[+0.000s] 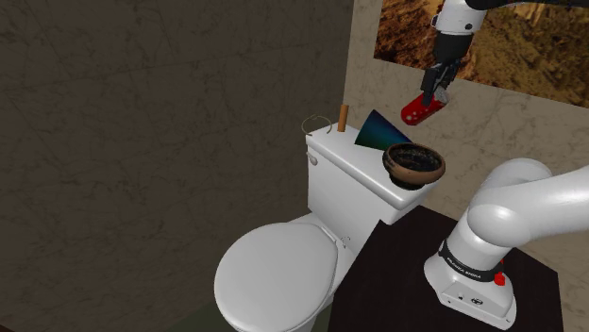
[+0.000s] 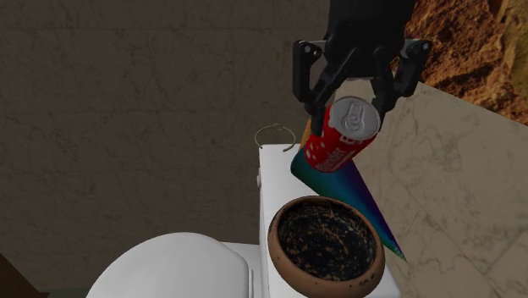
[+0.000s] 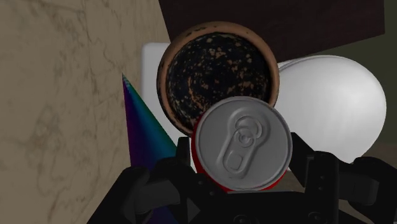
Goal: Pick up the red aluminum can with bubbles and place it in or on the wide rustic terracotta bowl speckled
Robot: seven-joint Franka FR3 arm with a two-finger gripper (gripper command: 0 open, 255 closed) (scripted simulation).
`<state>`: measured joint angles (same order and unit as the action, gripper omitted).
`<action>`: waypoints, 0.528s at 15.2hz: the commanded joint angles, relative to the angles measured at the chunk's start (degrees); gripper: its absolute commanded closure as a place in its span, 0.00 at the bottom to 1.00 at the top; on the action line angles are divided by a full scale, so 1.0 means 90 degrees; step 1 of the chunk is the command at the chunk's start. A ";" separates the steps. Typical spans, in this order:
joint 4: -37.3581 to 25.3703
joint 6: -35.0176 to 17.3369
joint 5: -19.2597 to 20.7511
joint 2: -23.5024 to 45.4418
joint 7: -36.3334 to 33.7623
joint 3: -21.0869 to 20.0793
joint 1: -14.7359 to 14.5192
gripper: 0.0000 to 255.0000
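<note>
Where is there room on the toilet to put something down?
The tank lid is bare in front of the brown stick, on the shoulder view's left of the bowl. The seat lid below is bare too. The tank's other end is crowded: the cone and the bowl sit close together.

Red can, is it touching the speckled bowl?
Apart. In the shoulder view the gripper holds the red can in the air, with bare wall showing between it and the bowl on the toilet tank.
</note>
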<state>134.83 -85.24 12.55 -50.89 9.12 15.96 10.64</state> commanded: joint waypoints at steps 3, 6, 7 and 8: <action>0.0425 -0.0253 0.0051 -0.0168 -0.0033 0.0029 0.0040 1.00; 0.0720 -0.0473 0.0098 -0.0243 -0.0046 0.0074 0.0065 1.00; 0.0816 -0.0547 0.0115 -0.0266 -0.0050 0.0090 0.0074 1.00; 0.0912 -0.0621 0.0132 -0.0287 -0.0054 0.0106 0.0082 1.00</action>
<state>142.20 -90.31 13.65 -53.12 8.74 16.89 11.30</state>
